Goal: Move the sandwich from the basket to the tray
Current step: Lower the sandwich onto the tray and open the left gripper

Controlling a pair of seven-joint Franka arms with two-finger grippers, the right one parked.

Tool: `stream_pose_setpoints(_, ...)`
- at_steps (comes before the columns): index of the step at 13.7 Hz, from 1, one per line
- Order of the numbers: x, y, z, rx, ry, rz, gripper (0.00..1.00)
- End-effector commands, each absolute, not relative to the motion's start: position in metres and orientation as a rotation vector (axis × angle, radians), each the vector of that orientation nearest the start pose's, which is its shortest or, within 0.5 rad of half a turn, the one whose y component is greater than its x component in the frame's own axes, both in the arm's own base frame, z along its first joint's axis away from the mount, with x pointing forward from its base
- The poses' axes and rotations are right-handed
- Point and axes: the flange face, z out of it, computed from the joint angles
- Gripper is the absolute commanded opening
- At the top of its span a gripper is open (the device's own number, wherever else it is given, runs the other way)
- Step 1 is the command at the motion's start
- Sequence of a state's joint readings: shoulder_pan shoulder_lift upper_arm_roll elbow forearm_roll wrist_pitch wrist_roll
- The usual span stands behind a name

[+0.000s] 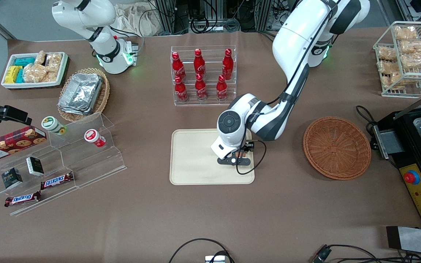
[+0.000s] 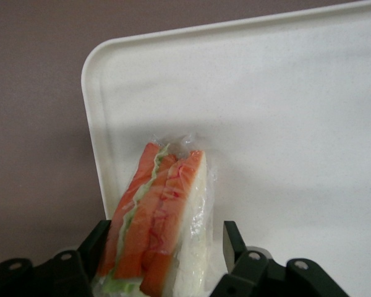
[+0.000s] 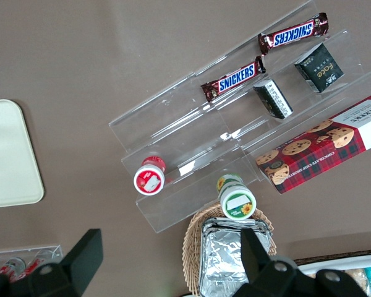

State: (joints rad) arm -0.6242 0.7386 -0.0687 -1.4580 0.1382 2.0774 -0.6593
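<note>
The sandwich point(image 2: 164, 198), white bread in clear wrap with orange and green filling showing, lies on the cream tray point(image 2: 284, 111) close to one rounded corner. My left gripper point(image 2: 166, 234) is low over it and open. The sandwich sits between the fingers, against one finger, with a small gap to the other finger point(image 2: 230, 238). From the front, the gripper point(image 1: 236, 160) hangs over the tray point(image 1: 192, 164) at the edge nearest the round reddish-brown basket point(image 1: 336, 148). The wrist hides the sandwich there. Nothing lies in the basket.
A clear rack of red bottles point(image 1: 201, 75) stands farther from the front camera than the tray. A white wire rack of snack bags point(image 1: 406, 54) and a black machine point(image 1: 420, 153) stand at the working arm's end. Acrylic steps with snacks point(image 1: 55, 164) lie toward the parked arm's end.
</note>
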Motion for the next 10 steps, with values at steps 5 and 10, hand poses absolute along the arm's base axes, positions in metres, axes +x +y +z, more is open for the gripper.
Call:
stream_pose_setpoints(5,0.576,-0.420,0.290,-3.017,0.066,0.003,0.81)
stream_pose_setpoints(10,0.579,-0.402,0.336,-2.994,0.006,-0.004,0.82)
